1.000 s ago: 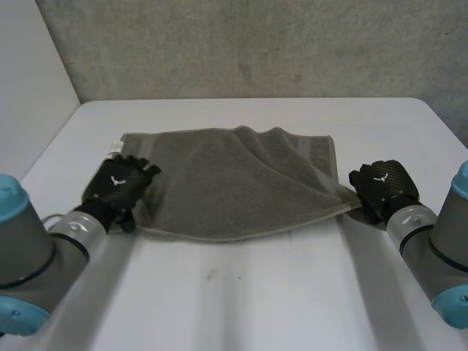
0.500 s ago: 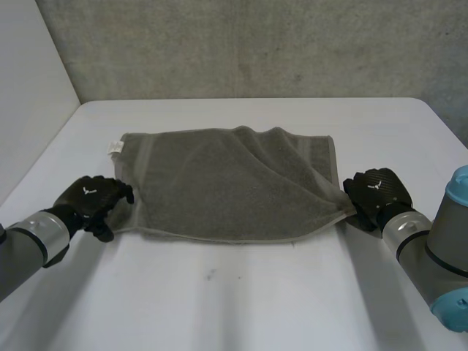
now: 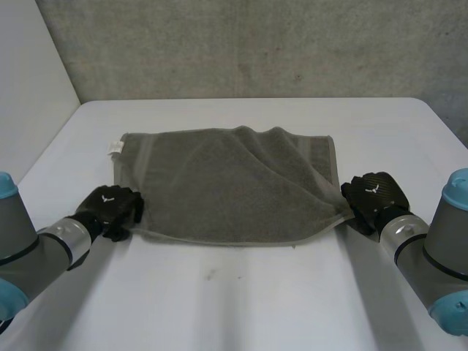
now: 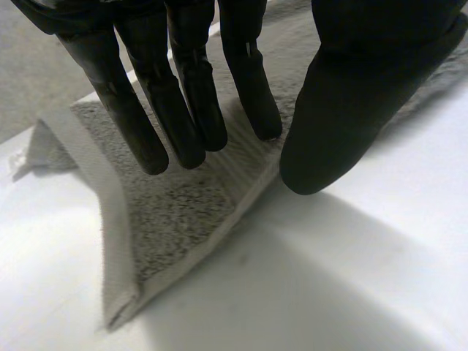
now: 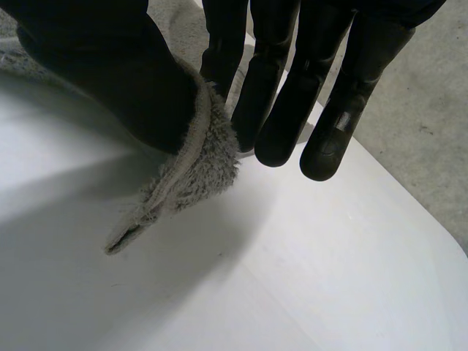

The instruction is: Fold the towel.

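A grey towel [image 3: 234,186] lies spread on the white table [image 3: 241,292], with a loose fold running toward its near right corner. My left hand [image 3: 110,205] is at the near left corner. In the left wrist view its fingers [image 4: 183,110] are just over the towel [image 4: 168,219] and the thumb [image 4: 336,117] is beside the edge, not yet pinching it. My right hand [image 3: 373,191] is at the near right corner. There the thumb [image 5: 117,73] clamps the towel's corner [image 5: 194,168] against the fingers [image 5: 278,110].
A small white tag [image 3: 115,148] sticks out at the towel's far left corner. Grey walls stand behind the table and to its left. Bare table lies in front of the towel, between the two arms.
My left hand left the towel's left edge, swung outward, and came back to the near left corner with its fingers closing. The right hand crept slightly nearer, still holding its corner.
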{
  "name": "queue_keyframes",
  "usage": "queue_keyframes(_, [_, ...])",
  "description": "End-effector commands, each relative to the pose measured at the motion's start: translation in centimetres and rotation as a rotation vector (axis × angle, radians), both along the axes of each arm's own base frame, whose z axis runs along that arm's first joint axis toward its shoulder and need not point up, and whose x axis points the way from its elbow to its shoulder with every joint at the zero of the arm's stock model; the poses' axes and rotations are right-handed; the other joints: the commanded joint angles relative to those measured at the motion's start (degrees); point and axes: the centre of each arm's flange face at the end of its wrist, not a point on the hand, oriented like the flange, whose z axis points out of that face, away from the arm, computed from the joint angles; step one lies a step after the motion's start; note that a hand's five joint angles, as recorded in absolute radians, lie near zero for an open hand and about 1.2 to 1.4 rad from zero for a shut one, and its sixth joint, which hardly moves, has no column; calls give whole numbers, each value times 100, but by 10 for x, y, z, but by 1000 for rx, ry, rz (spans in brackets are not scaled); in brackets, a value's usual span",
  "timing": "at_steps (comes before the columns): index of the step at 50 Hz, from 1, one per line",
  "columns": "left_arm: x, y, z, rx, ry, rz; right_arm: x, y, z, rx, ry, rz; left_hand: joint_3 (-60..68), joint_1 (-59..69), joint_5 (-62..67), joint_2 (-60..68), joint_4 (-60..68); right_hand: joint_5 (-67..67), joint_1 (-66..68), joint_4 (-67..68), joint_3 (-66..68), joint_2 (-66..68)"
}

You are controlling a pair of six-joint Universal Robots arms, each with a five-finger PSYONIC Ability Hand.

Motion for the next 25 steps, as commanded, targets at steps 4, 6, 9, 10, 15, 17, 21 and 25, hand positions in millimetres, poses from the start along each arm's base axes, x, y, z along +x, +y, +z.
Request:
queue_keyframes(4, [3,-6,2,-50,-39,71,-2,-1,3,-5,1,-12,2970,2951,2975,2965,2964,1319,2431,1159,1254,1283])
queue_keyframes(6, [3,-4,5,-58,-51,86,-2,0,4,2,4,-10,2970,2951,2975,2965,2964,1319,2431,1159,1254,1283])
queue_keyframes(9, [1,3,20,-93,-68,101,-3,3,7,20,23,-4,2970,2951,2975,2965,2964,1319,2431,1159,1254,1283])
queue_keyframes(10, [1,11,26,-102,-81,106,-3,3,7,20,23,-4,2970,2951,2975,2965,2964,1319,2431,1159,1254,1283])
queue_keyframes(15, [5,41,45,-118,-196,88,-6,19,29,93,82,21,2970,2951,2975,2965,2964,1319,2431,1159,1254,1283])
queue_keyframes(17, [7,52,54,-125,-250,78,-9,33,38,167,167,65,2970,2951,2975,2965,2964,1319,2431,1159,1254,1283])
queue_keyframes(21, [15,84,77,-126,-399,54,-12,47,46,222,259,131,2970,2951,2975,2965,2964,1319,2431,1159,1254,1283])
queue_keyframes(25, [18,100,91,-130,-469,24,-16,66,64,228,373,208,2970,2951,2975,2965,2964,1319,2431,1159,1254,1283])
